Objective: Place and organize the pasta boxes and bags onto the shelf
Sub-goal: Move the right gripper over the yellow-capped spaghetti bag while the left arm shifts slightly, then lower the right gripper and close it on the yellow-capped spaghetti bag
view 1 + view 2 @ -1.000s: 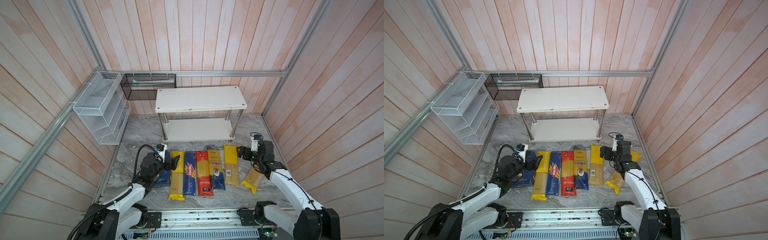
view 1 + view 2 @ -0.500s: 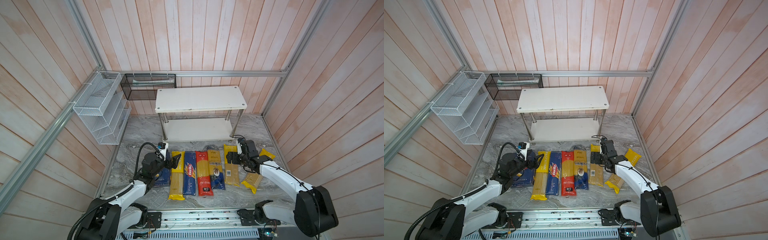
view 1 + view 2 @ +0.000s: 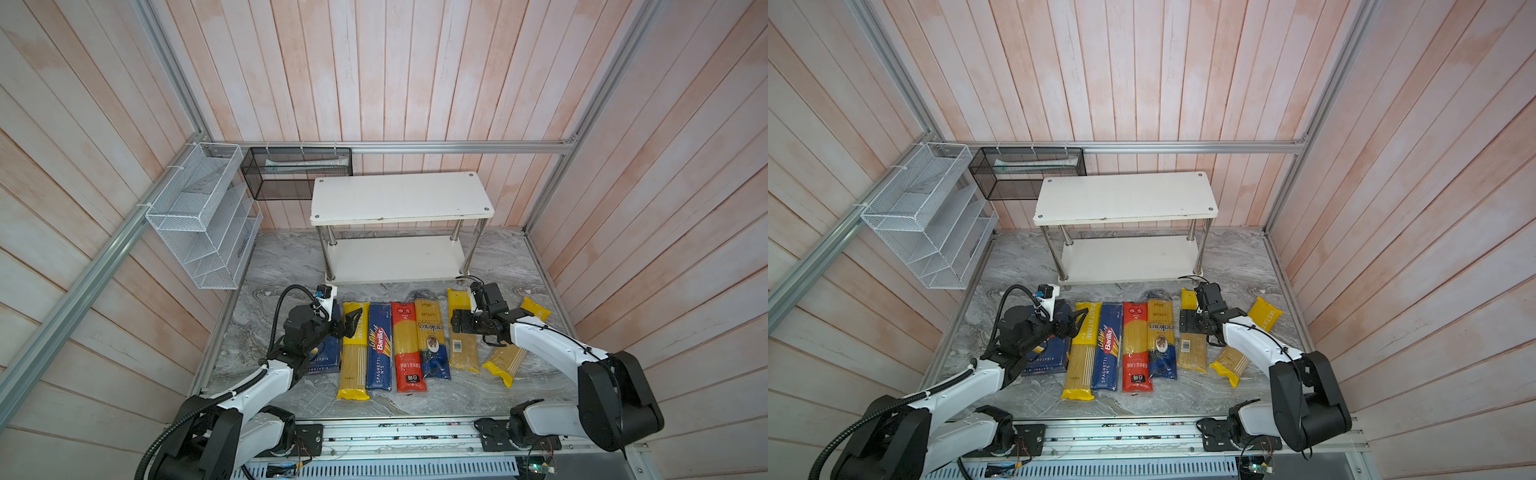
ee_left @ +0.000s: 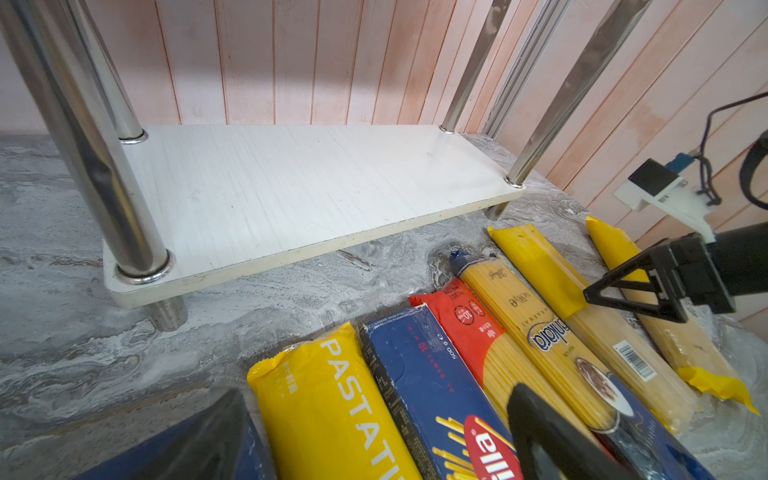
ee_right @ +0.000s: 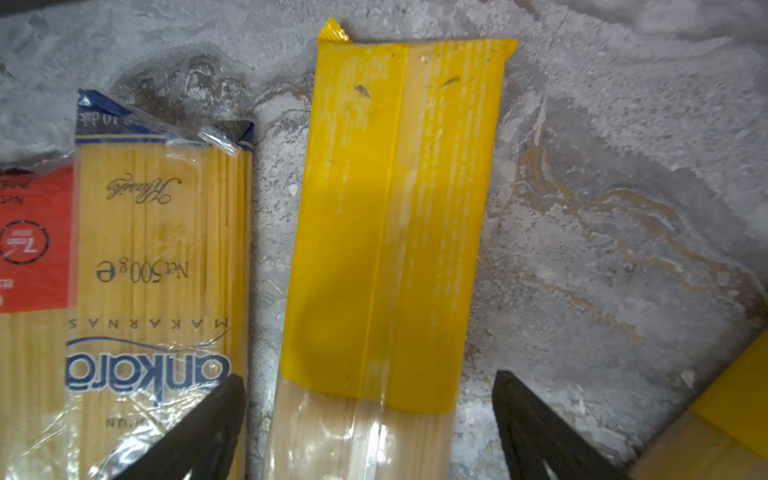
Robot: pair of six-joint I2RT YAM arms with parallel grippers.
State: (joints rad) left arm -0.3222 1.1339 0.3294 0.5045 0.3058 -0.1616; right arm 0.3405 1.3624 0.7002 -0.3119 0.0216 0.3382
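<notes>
The white two-tier shelf [image 3: 401, 199] stands at the back with both boards bare [image 4: 291, 187]. In front lie, left to right, a wide blue box [image 3: 326, 359] partly under my left arm, a yellow bag [image 3: 353, 353], the narrow Barilla box [image 3: 379, 349], a red bag [image 3: 407, 349], a beige-and-navy bag [image 3: 432, 336], a yellow-ended bag [image 3: 461, 345] and a tilted yellow bag [image 3: 509, 361]. My right gripper [image 5: 368, 380] is open and straddles the yellow-ended bag [image 5: 390, 232]. My left gripper [image 4: 374, 415] hangs open over the yellow bag [image 4: 332, 399].
A white wire mesh rack [image 3: 203, 216] hangs on the left wall and a black mesh basket [image 3: 297, 172] on the back rail. Wooden walls close in on three sides. A metal rail [image 3: 395, 432] runs along the front edge of the marble floor.
My right gripper has come down and slightly left from beside the yellow-ended bag to over it, still open. The left arm has barely moved.
</notes>
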